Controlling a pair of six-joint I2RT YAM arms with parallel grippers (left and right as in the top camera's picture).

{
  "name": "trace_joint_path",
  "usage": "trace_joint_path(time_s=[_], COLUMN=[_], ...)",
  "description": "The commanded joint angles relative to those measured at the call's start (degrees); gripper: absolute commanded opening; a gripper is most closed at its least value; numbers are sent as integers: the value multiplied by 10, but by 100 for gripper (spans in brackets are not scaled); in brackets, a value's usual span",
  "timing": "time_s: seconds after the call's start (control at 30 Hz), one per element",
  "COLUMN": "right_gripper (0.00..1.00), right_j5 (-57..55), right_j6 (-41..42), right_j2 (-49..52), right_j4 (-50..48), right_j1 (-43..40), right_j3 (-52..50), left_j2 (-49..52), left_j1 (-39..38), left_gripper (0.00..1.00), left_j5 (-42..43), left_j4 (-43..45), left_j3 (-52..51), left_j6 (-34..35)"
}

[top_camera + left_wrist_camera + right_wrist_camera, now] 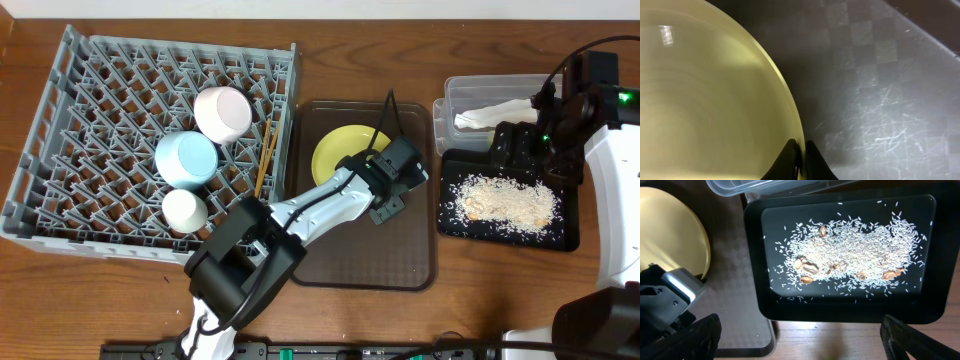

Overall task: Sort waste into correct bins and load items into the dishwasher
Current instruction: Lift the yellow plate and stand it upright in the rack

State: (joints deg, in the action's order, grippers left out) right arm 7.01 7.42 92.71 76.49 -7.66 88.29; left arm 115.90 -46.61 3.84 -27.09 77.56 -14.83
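Left claw (pixel 799 152): narrow, its 2 fingers pinched on the rim of the yellow plate (pixel 715 100).
Left arm (pixel 300 215): reached from the near edge of the worktop (pixel 500 300) out across the brown tray (pixel 400 250).
Brown tray: lay flat just right of the grey rack (pixel 100 90) and carried the plate at its far end.
Cup (pixel 184 210): sat in the rack, the nearest of 3 vessels there.
Light blue bowl (pixel 186 158): sat in the rack just beyond the cup.
White bowl (pixel 222 112): sat in the rack just beyond the blue one, a little to the right.
Chopsticks (pixel 266 158): lay together in the rack near its right wall, beside the bowls.
Black tray (pixel 752 255): stood on the worktop right of the brown tray.
Rice crumbs (pixel 860 250): were spread over the black tray's floor, with a few brown bits among them.
Right claw (pixel 800 330): spread wide, holding nothing, hanging over the black tray.
Clear tub (pixel 455 95): stood farthest back, right behind the black tray.
White napkin (pixel 495 115): lay crumpled inside the tub.
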Motion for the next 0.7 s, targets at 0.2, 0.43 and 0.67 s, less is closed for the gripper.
trace_joint_path(time_s=[0.2,0.43,0.67], right_gripper=[99,99,99], right_j5=[-1,-1,-1], right_j6=[2,2,2], right_j2=[-12,-12,-12], right_j4=[1,2,3], right_j1=[-2,-2,-2], right_j3=[1,1,1], left_j2=[-156,-243,-298], left_j1=[19,73,181], left_gripper=[8,7,8], left_j5=[-45,-45,104], left_j4=[-4,9,37], left_j3=[0,0,0], left_j6=[6,57,144])
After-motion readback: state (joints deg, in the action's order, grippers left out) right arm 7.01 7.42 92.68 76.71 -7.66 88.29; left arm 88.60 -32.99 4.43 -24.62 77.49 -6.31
